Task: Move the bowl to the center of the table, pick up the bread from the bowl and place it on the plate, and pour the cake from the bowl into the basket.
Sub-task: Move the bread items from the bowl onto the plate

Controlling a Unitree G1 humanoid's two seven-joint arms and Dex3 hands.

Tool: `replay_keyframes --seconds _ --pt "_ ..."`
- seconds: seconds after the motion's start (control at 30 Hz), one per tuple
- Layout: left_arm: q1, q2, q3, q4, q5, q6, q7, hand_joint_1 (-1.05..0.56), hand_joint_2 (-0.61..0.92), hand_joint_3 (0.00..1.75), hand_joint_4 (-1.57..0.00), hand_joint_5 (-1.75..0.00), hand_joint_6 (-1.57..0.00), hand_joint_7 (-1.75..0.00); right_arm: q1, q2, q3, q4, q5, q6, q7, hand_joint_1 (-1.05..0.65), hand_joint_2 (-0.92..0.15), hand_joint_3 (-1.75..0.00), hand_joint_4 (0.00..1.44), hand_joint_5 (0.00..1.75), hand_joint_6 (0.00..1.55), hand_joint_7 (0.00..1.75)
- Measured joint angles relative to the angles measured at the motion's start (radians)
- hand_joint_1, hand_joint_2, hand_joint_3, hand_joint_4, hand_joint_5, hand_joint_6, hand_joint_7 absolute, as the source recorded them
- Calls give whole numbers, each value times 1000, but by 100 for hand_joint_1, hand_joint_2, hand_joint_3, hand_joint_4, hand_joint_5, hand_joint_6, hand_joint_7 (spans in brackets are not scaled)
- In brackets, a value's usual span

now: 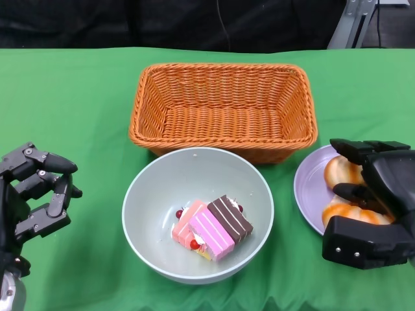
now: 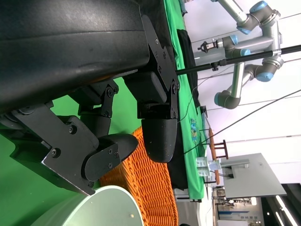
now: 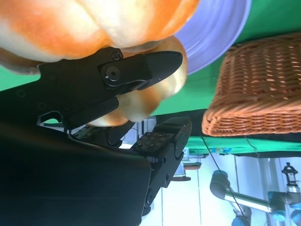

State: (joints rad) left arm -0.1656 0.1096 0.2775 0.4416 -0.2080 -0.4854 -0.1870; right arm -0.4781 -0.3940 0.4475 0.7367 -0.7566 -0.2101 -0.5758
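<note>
A pale grey-green bowl [image 1: 198, 214] sits in the middle of the green table, just in front of the woven orange basket [image 1: 224, 110]. A pink, striped cake slice [image 1: 211, 228] lies inside it. The glazed bread [image 1: 340, 173] rests on the lilac plate [image 1: 305, 184] at the right. My right hand [image 1: 371, 201] is over the plate with its fingers around the bread; up close the bread [image 3: 94, 23] presses on a finger [image 3: 141, 70]. Left of the bowl, my left hand [image 1: 35, 191] hovers with half-curled, parted fingers, holding nothing. The bowl's rim [image 2: 103, 202] lies near it.
The basket [image 3: 258, 89] is empty and stands behind both bowl and plate. Green cloth covers the table, with bare cloth at the far left and front. Other robot arms and stands [image 2: 244, 42] are beyond the table's far edge.
</note>
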Motion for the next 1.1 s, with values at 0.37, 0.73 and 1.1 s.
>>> replay_keyframes --seconds 0.37,0.73,1.1 --pt "0 1 0 8 8 -3 0 -5 51 108 -79 -144 -90 -112 27 -1 -4 -61 -6 31 29 -64 -92 -18 58 0 57 0" --pt "-3 1 0 24 6 -9 0 -2 53 106 -81 -143 -91 -110 39 -1 -5 -85 -7 33 37 -62 -92 -15 59 1 59 1" --pt "-5 3 1 36 2 -17 -1 -2 52 106 -81 -145 -92 -109 47 -1 -25 -98 -7 0 3 -45 -92 -11 78 7 70 3"
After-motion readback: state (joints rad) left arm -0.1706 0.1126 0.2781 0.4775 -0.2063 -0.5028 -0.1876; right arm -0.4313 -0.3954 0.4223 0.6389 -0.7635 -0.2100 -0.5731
